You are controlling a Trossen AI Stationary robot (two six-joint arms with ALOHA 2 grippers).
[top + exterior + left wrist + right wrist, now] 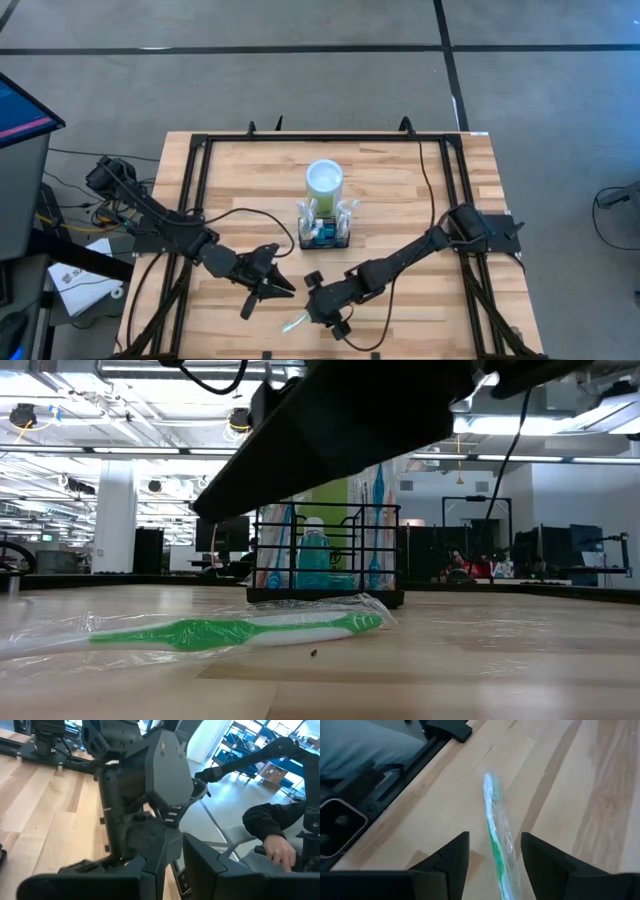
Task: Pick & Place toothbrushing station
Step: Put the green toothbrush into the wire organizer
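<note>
The right gripper [490,852], jaws spread, hung over the wrapped toothbrush [494,832], apparently lined up to grasp it, well short of the toothbrushing station [326,232] mid-table; the left gripper [268,287], jaws nearly closed, waited nearby.

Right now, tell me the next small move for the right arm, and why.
Probably lower the right gripper straight down over the toothbrush. Its fingers are open with the wrapped green and white handle lying flat on the table between them, not yet gripped. The caddy stands farther back beside the green cup, and the left gripper waits nearby.
</note>
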